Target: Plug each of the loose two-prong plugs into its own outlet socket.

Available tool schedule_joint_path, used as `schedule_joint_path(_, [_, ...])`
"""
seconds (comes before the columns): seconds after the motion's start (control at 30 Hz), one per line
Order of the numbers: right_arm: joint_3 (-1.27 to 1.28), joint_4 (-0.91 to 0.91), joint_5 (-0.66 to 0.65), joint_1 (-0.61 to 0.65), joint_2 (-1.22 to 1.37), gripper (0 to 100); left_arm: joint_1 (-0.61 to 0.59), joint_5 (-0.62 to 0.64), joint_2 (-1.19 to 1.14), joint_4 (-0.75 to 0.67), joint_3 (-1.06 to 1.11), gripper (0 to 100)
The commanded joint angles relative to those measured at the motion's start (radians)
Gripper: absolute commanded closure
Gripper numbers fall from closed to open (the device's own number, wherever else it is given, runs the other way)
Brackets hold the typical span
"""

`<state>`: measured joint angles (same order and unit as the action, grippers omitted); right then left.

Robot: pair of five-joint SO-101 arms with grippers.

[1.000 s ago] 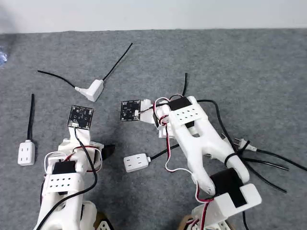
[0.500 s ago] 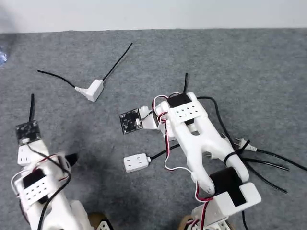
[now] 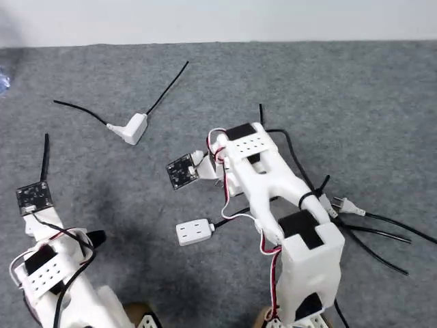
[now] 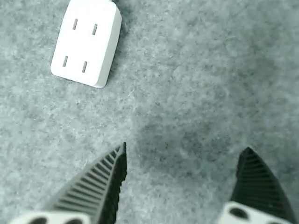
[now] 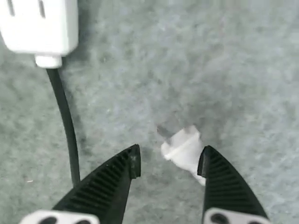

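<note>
1. Table [image 3: 355, 102]: grey, felt-like top, carrying all items below.

2. Left pincer [image 4: 184, 150]: wide open, holding nothing. It hangs over bare table, both ribbed fingers [image 4: 110, 179] clear of the surface.

3. Left socket [image 4: 86, 44]: white block with two pairs of slots, lying flat with slots up. It is near the left pincer but apart from it, with nothing plugged in. Its black cord [image 3: 44, 154] runs away from the arms along the left side of the table.

4. Right pincer [image 5: 171, 150]: narrowly open and low over the table, astride item 5.

5. Small plug [image 5: 184, 151]: white, lying on the table between the right pincer's fingers. It sits against or just beside one finger, with a gap to the other, and is not clamped. One prong [image 5: 162, 131] shows, pointing away from the wrist.

6. Middle socket [image 3: 193, 232]: white, flat on the table beside the right arm, with nothing plugged in. Its black lead [image 5: 63, 121] passes just beside the right pincer.

7. Joined pair [image 3: 133, 128]: a white plug in a white socket, together L-shaped, at the far left-centre of the table, well apart from both arms. Two thin black cords spread from it.

8. Right plug [image 3: 343, 203]: two prongs on a black cable, lying loose on the table to the right of the right arm.
</note>
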<state>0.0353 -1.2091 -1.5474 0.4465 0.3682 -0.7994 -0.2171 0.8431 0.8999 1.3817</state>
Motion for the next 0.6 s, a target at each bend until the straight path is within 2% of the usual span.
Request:
schedule_joint_path(0.0, [-0.063,-0.021,-0.012,0.021,-0.010,79.0,-0.002,-0.009,0.020,0.009,-0.042,65])
schedule_joint_path(0.2, [-0.095,-0.019,-0.014,-0.004,0.021,79.0,-0.003,-0.014,0.020,0.009,-0.042,65])
schedule_joint_path(0.57, [-0.095,-0.030,-0.103,-0.061,0.044,79.0,-0.002,-0.015,0.020,0.009,-0.042,65])
